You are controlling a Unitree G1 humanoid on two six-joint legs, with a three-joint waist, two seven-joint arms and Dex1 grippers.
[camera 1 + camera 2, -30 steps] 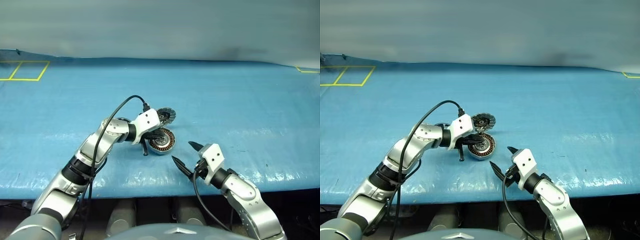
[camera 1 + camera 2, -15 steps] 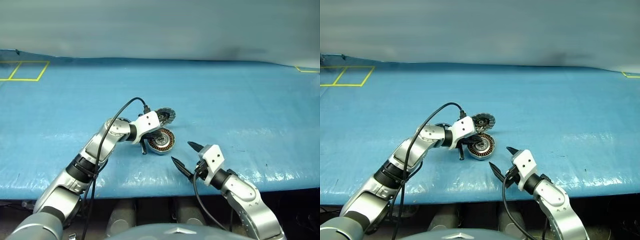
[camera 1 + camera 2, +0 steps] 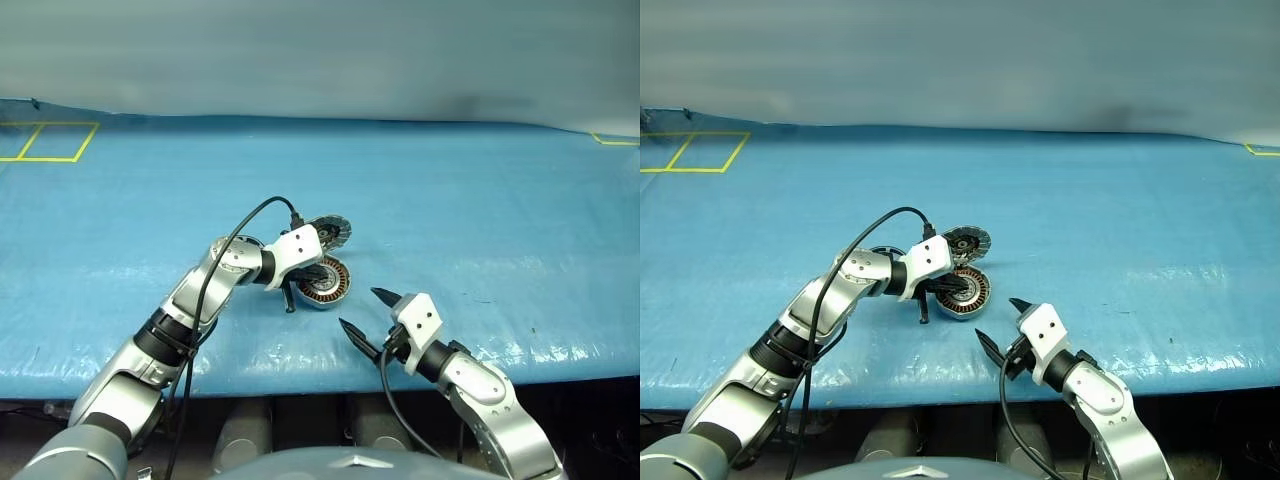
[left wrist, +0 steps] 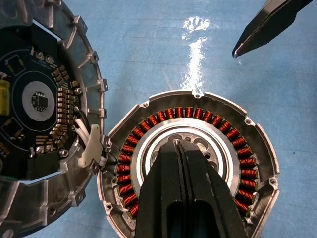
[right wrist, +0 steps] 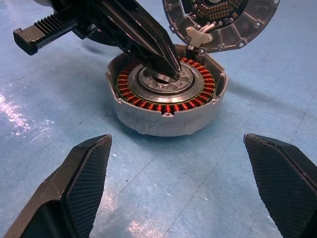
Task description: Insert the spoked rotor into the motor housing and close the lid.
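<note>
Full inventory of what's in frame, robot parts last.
table cover: one, blue, spread under everything
tape marks: yellow outlines, far left corner; another trace at the far right edge
motor housing: one, silver cup with copper windings, mid-table
lid: one, silver rim, dark inside, open, joined to the housing's edge
dark round part: one, half hidden behind the left forearm, cannot identify
cable: one, black, looping over the left arm
left hand: shut, tips at the housing's centre
right hand: open, nearer the table edge, apart from the housing
</note>
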